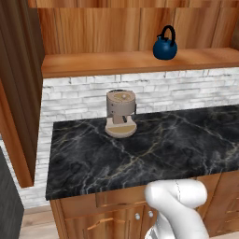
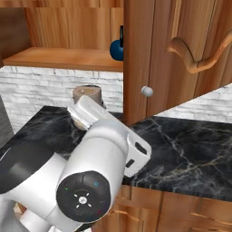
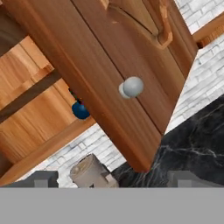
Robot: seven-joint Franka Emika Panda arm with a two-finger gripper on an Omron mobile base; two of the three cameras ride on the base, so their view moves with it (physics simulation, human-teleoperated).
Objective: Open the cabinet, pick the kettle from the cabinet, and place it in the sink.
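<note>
End effector (image 3: 113,179) fingers spread wide, gripping nothing, facing the swung-open cabinet door (image 3: 131,52) and its silver knob (image 3: 132,86). Beyond it on the black marble tabletop (image 1: 154,149) stands the tan coffee machine (image 1: 121,113). Farther back, the cabinet (image 1: 93,28) holds the kettle (image 1: 165,45), upright on its shelf (image 1: 116,63), above and right of the coffee machine.

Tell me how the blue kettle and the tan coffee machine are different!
The kettle is dark blue and round like a ball; the coffee machine is tan and shaped like a drum. The kettle sits up on the cabinet shelf; the coffee machine stands down on the black marble counter. The kettle has a black loop handle on top; the coffee machine has none. Both stand upright.
</note>
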